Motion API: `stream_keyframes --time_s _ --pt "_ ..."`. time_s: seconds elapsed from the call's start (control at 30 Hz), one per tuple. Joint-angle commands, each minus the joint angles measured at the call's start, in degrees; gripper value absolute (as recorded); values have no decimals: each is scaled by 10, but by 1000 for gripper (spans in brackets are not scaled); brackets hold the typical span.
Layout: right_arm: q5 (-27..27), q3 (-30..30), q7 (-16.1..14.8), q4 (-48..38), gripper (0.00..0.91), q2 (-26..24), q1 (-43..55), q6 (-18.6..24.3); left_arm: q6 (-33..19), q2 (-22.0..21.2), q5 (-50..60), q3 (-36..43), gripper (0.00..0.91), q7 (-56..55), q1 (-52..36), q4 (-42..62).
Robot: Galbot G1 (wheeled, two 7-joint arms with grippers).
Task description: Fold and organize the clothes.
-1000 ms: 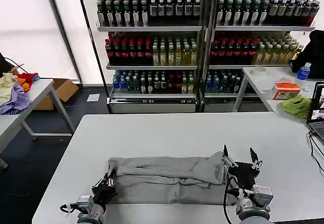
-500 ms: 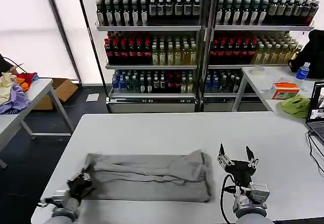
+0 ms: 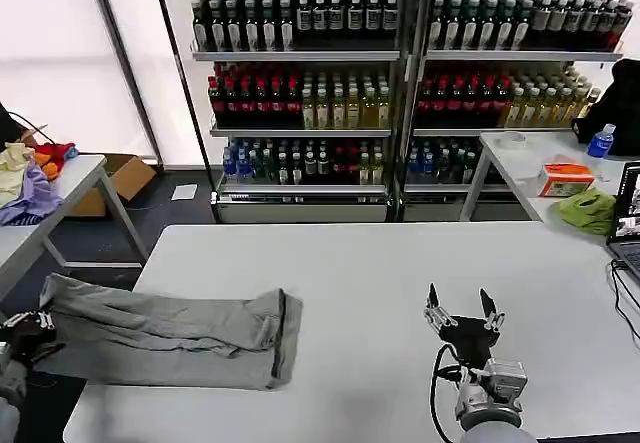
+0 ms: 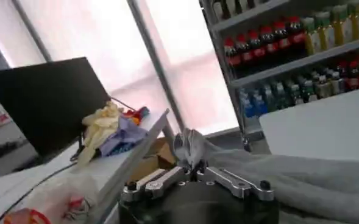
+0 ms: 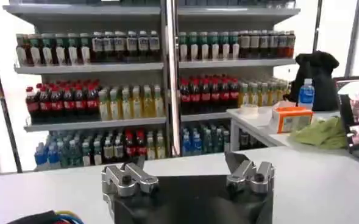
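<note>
Gripping one end of the grey shirt (image 3: 165, 335), L gripper (image 3: 22, 325) sits just off the white table's (image 3: 400, 263) near-left corner, fingers pinched shut on a bunched fold of cloth; L wrist view shows that fold (image 4: 190, 144) standing up between the jaws. Shirt lies in a long folded band, one end hanging past the table's left edge, other end lying on the tabletop w/ dark hem (image 3: 283, 335) turned toward table centre. R gripper (image 3: 463, 312) at the table's near-right part, fingers spread apart, nothing between them, well apart from shirt. Behind the table: drinks shelves (image 3: 400, 73). Beyond the table's far-right corner: second table w/ lime-green cloth (image 3: 585, 209).
</note>
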Motion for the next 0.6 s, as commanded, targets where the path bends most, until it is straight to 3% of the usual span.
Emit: stream_keyframes --time_s 0.03,0.33,0.6 --pt "0 3 0 6 907 1 -15 3 16 -22 -2 35 0 4 16 -72" --pt "-6 5 0 19 907 7 -42 13 53 -162 55 203 0 -17 14 -187" --pt "-17 4 0 32 907 15 -63 20 71 -196 79 291 0 -25 -11 -185"
